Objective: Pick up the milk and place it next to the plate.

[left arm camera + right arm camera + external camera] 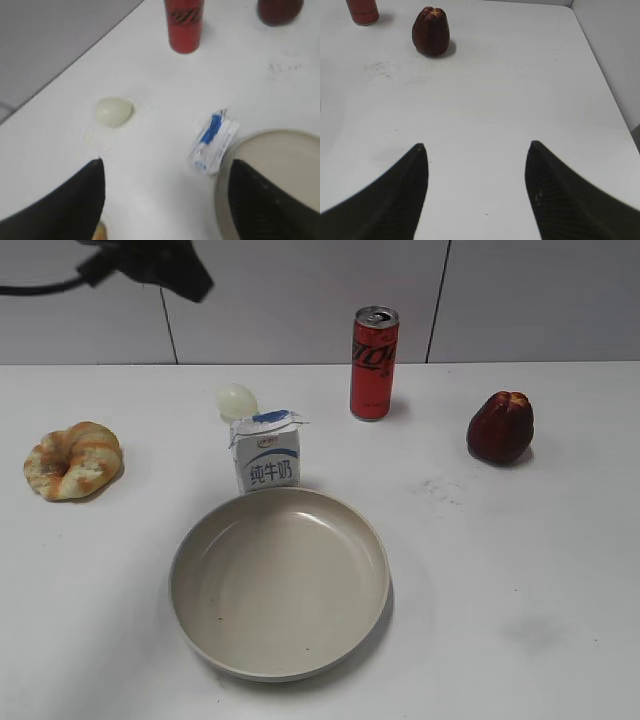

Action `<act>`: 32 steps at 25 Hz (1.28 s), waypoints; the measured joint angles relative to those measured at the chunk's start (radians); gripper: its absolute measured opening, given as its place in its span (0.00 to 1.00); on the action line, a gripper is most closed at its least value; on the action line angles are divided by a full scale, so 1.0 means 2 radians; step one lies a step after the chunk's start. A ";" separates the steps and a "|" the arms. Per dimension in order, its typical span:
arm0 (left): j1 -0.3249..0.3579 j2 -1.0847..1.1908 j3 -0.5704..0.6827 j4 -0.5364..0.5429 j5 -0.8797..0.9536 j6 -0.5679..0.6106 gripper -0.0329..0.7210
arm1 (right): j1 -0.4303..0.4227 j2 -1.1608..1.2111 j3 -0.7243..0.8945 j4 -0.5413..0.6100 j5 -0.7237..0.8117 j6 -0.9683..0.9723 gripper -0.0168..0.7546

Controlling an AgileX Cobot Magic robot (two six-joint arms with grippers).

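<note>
1. Nearest: large round beige shallow plate (280, 582), bare inside; small white gable-top milk carton with blue top (267, 452) upright, touching its far rim.
2. Left gripper (165, 172) fingers spread, empty, hovering; carton between and beyond fingertips.
3. Right gripper (476, 147) spread, empty, well apart from carton.

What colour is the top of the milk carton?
Blue on a white milk carton, clearest in the exterior view; the left wrist view shows the blue strip too.

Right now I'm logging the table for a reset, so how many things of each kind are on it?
Drinks: 2, milk and soda can
Food: 3, bread, egg, red fruit
Dishes: 1, plate
Total: 6
</note>
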 joint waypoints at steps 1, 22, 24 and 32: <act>0.013 -0.015 0.000 0.010 0.020 -0.030 0.81 | 0.000 0.000 0.000 0.000 0.000 0.000 0.63; 0.155 -0.302 0.361 0.079 0.123 -0.260 0.81 | 0.000 0.000 0.000 0.000 0.000 0.000 0.63; 0.155 -0.356 0.412 0.085 0.110 -0.266 0.81 | 0.000 0.000 0.000 0.000 0.000 0.000 0.63; 0.155 -0.603 0.543 0.113 0.082 -0.270 0.81 | 0.000 0.000 0.000 0.000 0.000 0.000 0.63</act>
